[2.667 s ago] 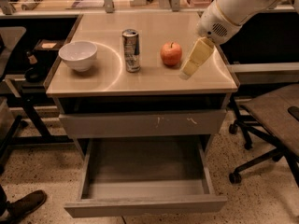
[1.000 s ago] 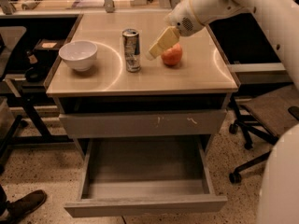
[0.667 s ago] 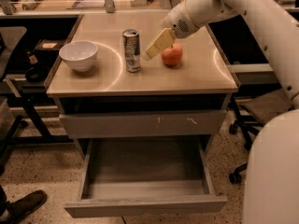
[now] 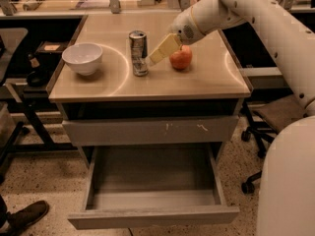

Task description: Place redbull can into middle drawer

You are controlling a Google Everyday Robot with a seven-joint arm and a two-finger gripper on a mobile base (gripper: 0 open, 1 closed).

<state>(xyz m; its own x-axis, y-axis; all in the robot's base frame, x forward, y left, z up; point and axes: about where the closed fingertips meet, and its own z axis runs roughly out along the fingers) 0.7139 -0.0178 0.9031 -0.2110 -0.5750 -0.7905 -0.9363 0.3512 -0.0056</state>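
Swung left across the camera view since earlier: gripper (image 4: 152, 58), once at 3 o'clock of the red apple (image 4: 181, 58), now just beside the redbull can (image 4: 139, 53), at its 3 o'clock. Open or closed: cannot tell. Can upright on the tabletop (image 4: 147, 85), long axis vertical, at 9 o'clock from the gripper. White bowl (image 4: 82, 58) well apart at the can's 9 o'clock. Middle drawer (image 4: 152, 216) pulled open at 6 o'clock, below the scratched drawer front (image 4: 123, 131). Apple crowding the approach at 3 o'clock; probably a nudge risk.
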